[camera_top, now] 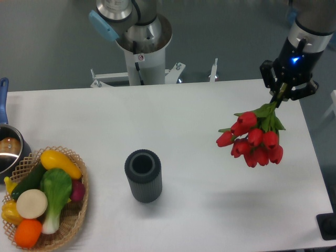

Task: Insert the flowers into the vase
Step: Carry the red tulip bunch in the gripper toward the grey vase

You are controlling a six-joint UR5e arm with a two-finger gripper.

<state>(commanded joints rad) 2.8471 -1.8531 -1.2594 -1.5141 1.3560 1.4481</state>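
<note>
1. Currently the bunch of red artificial tulips with green stems (253, 140) hangs heads-down, at three o'clock of the ribbed dark grey cylindrical vase (143, 175), well apart.
2. The black two-finger gripper (284, 90) is clamped on the stems.
3. Best turn stems downward, centre over the mouth, then lower slowly.
4. The white worktop (173, 115) carries the vase.

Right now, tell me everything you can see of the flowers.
The flowers are a bunch of red tulips, artificial-looking, with green stems and leaves. The gripper holds them by the stems, clear of the table near its right edge. The heads hang down and to the left. Nothing else touches them.
</note>
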